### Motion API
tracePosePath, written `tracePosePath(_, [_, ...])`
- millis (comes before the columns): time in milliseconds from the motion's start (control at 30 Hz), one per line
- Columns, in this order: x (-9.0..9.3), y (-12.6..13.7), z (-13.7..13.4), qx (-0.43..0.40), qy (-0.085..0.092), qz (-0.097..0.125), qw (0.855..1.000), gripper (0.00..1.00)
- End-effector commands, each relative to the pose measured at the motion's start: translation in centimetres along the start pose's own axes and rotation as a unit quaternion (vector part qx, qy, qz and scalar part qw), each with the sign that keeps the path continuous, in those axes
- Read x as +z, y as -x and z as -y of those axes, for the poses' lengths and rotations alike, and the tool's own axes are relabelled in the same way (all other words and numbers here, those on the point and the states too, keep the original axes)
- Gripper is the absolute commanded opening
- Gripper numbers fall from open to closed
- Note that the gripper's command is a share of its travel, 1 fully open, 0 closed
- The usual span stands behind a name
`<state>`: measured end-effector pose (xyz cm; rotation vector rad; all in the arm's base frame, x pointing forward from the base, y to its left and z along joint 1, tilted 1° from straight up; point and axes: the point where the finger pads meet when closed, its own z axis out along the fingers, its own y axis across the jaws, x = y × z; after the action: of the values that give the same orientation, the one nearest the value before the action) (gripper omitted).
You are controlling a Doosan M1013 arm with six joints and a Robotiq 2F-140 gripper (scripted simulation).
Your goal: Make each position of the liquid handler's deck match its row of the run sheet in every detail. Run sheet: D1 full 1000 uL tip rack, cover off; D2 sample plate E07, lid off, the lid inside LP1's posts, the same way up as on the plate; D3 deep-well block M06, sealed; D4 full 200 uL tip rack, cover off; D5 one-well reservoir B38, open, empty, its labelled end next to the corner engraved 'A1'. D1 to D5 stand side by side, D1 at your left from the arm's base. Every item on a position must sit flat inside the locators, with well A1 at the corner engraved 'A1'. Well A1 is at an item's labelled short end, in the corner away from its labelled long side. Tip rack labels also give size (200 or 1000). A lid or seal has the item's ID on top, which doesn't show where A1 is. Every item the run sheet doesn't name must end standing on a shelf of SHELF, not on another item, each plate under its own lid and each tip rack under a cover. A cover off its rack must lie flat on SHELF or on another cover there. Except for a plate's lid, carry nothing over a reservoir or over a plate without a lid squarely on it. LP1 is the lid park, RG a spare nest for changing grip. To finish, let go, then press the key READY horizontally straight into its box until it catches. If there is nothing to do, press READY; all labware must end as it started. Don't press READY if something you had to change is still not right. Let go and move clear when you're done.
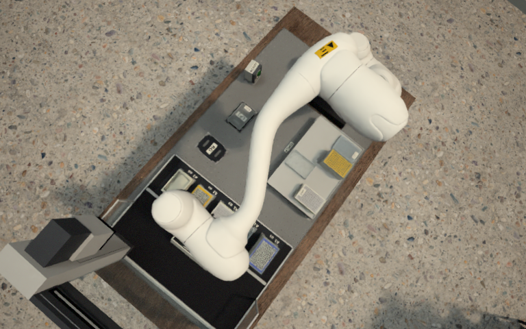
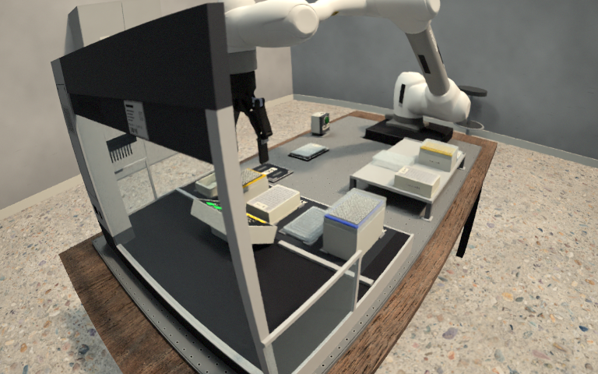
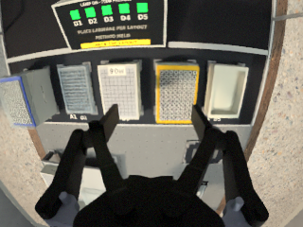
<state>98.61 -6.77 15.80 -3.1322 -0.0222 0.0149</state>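
My gripper [image 3: 154, 112] is open and empty. It hangs above the front edge of the deck, over the strip before the middle positions, and also shows in the exterior view [image 2: 262, 152]. In the wrist view the deck row holds, from left to right, a blue-rimmed tip rack [image 3: 15, 101], a clear plate without a lid [image 3: 76, 89], a white deep-well block [image 3: 120, 89], a yellow-rimmed tip rack [image 3: 177, 94] and an open, empty reservoir [image 3: 226, 90]. A lid [image 2: 308, 151] lies in the lid park. The READY key box [image 2: 320, 122] stands at the table's far edge.
The handler's status panel [image 3: 110, 19] shows five green lights behind the row. The RG nest [image 2: 272, 172] is empty. The shelf [image 2: 414, 166] carries a yellow-rimmed rack [image 2: 437, 157], a white block [image 2: 416, 181] and a flat cover [image 2: 388, 158]. The handler's frame post [image 2: 233, 198] stands close to my arm.
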Motion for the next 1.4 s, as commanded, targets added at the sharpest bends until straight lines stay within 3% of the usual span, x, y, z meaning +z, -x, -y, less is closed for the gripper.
tracePosePath(0, [-0.2,0.0,0.2,0.0,0.0,-0.001,1.0,0.79])
tracePosePath(500, [-0.2,0.0,7.7,0.0,0.0,-0.001,1.0,0.79])
tracePosePath(1367, [-0.2,0.0,8.1,0.0,0.0,-0.001,1.0,0.79])
